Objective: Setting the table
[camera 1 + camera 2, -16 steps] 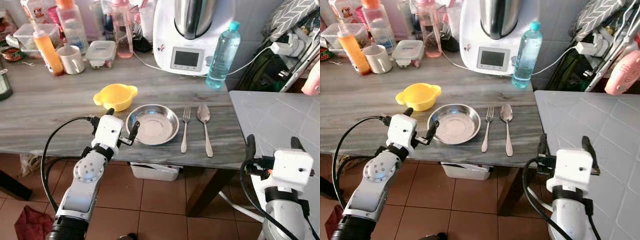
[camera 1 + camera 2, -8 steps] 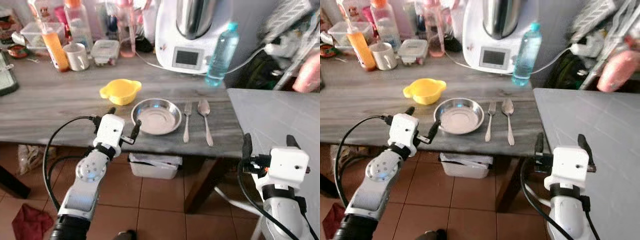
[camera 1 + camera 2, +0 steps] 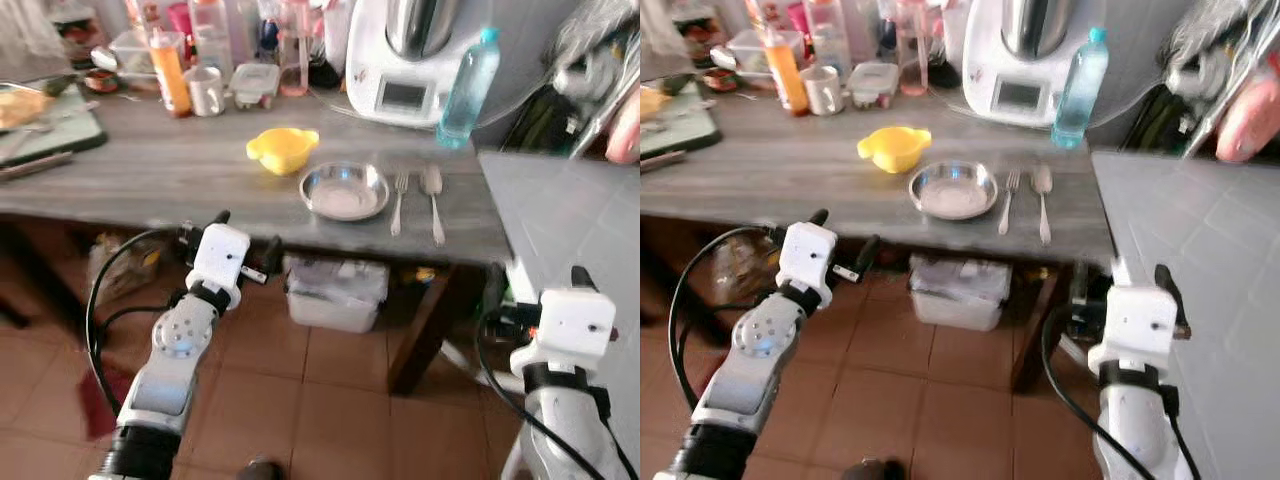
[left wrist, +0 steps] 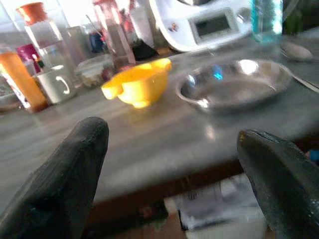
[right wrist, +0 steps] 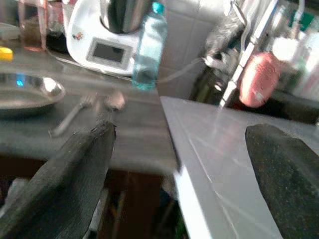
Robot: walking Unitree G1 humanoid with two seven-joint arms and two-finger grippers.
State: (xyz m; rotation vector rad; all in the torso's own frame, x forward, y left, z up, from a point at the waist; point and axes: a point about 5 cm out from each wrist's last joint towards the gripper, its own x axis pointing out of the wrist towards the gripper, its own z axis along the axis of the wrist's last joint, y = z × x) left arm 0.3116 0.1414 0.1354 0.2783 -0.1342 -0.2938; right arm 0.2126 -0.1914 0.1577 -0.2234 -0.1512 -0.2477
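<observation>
A round steel plate (image 3: 344, 191) lies near the front edge of the grey wooden table (image 3: 150, 170). A fork (image 3: 398, 190) and a spoon (image 3: 433, 190) lie side by side to its right. A yellow bowl (image 3: 282, 148) with handles sits just behind the plate on the left. My left gripper (image 3: 246, 232) is open and empty, in front of the table edge, left of the plate. In the left wrist view the bowl (image 4: 139, 85) and plate (image 4: 234, 87) lie ahead of the spread fingers. My right gripper (image 3: 537, 282) hangs open and empty by the table's right end.
A white kitchen machine (image 3: 410, 50), a water bottle (image 3: 465, 75), an orange bottle (image 3: 170, 70), a mug (image 3: 207, 90) and a lidded box (image 3: 254, 84) crowd the back. A white bin (image 3: 335, 295) stands under the table. A grey tiled surface (image 3: 570, 210) adjoins at right.
The camera has drawn back from the table, so more floor shows. My left gripper, near the plate's rim before, is now off the table in front of its edge. Both grippers stay open.
</observation>
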